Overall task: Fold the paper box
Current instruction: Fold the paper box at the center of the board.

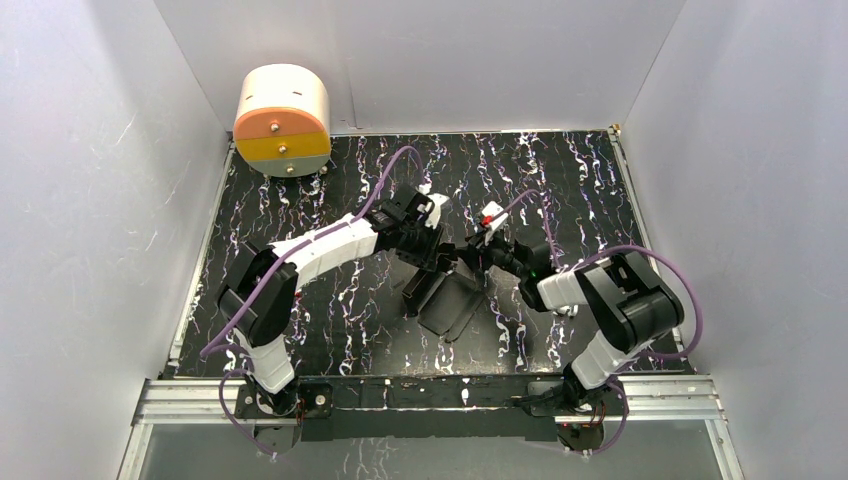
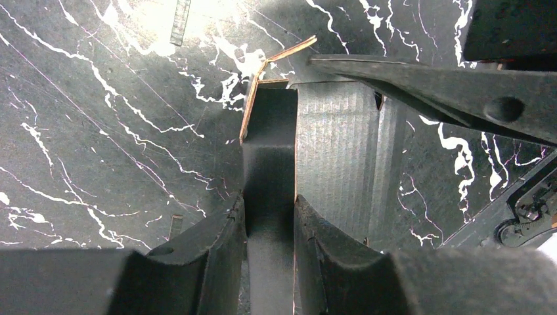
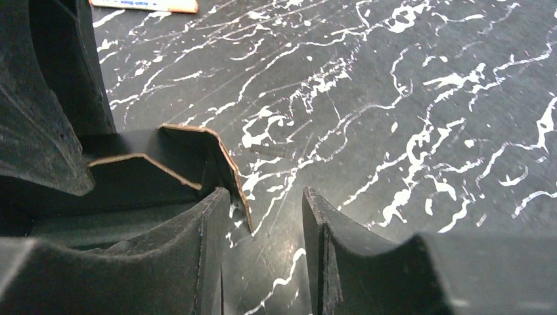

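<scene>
The left end effector [image 2: 269, 220] is clenched on a panel of the paper box [image 2: 269, 144], which stretches out ahead of its fingers. The right end effector [image 3: 266, 230] is released. Mostly the dark worktop [image 3: 407, 131] shows in its gap. A box flap sits right by one finger, and I cannot tell if they touch. From above, both end effectors hide the box's far end.

Readable text: none
Strip [image 3: 144, 5] at 11 o'clock, right wrist view: blue print — too blurred to read
</scene>
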`<state>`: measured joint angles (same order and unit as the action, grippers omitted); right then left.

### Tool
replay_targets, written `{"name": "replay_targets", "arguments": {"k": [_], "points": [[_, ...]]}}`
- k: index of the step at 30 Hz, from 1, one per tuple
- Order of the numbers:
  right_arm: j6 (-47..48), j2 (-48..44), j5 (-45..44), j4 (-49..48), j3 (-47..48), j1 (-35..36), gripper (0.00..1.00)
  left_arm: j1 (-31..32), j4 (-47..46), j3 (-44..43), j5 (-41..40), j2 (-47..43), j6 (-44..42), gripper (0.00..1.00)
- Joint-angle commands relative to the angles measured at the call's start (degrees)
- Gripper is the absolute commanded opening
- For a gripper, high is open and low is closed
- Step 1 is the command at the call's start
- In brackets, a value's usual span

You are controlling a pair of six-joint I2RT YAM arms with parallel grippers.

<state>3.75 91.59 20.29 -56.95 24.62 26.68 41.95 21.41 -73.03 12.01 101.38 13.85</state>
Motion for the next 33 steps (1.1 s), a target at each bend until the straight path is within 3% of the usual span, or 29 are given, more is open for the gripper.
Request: {"name": "replay_targets", "arguments": {"k": [1,6,10,14,23,33], "points": [[0.14,3.02,5.95,-8.69,3.18,-0.19,0.51,0.81,1.45,-1.68,0.57,-0.69,-0.94,0.28],[-0.37,4.66,7.89,-9.61,3.88,-0.16,0.43,1.33,1.31,-1.47,0.43,-0.62,-1.05,0.28],[0.38,4.53,7.89,-7.62,3.59,-0.21,0.15,1.92,1.18,-1.31,-1.78,-0.40,-0.79,0.27],[0.91,1.06,6.99,-5.58,0.55,-0.02,0.01,3.53,1.42,-1.14,-7.30,-0.09,-0.74,0.25],[-0.04,-6.49,0.28,-1.31,-4.36,3.84,0.00,6.59,3.44,-2.09,-17.99,1.44,1.53,0.23],[-3.30,-11.89,-18.61,0.35,-7.64,12.85,0.00,8.27,2.28,-1.57,-24.53,0.96,7.57,0.22]]}}
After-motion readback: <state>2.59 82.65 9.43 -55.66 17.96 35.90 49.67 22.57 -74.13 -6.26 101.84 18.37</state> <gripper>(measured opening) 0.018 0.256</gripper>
